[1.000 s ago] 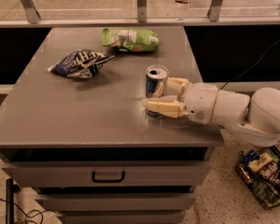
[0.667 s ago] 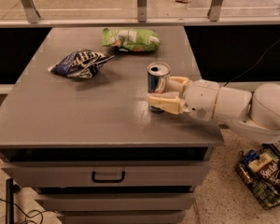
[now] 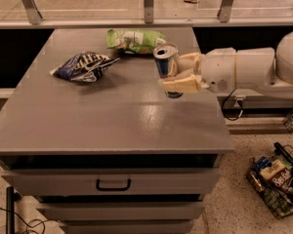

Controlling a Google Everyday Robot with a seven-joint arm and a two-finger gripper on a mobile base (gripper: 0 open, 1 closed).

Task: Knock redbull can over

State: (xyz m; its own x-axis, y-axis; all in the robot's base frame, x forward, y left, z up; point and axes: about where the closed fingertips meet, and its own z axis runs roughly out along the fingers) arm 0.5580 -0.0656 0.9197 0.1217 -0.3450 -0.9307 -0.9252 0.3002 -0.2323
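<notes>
The redbull can [image 3: 165, 60], blue and silver with a silver top, is held between my gripper's two cream fingers and leans slightly. It sits a little above the grey table top [image 3: 112, 116], with a dark shadow under it. My gripper [image 3: 172, 75] reaches in from the right over the table's right side. One finger [image 3: 189, 61] is behind the can and the other [image 3: 181, 86] is in front of its lower part, but the can's base shows below it.
A green-and-white chip bag [image 3: 135, 40] lies at the back, just left of the can. A blue-and-white snack bag [image 3: 83, 66] lies at the left. The table has drawers in front. A wire basket of items [image 3: 278, 182] stands on the floor at right.
The gripper has moved up and away from the table's front with the can between its fingers. The can now stands higher and leans. The bags have not moved.
</notes>
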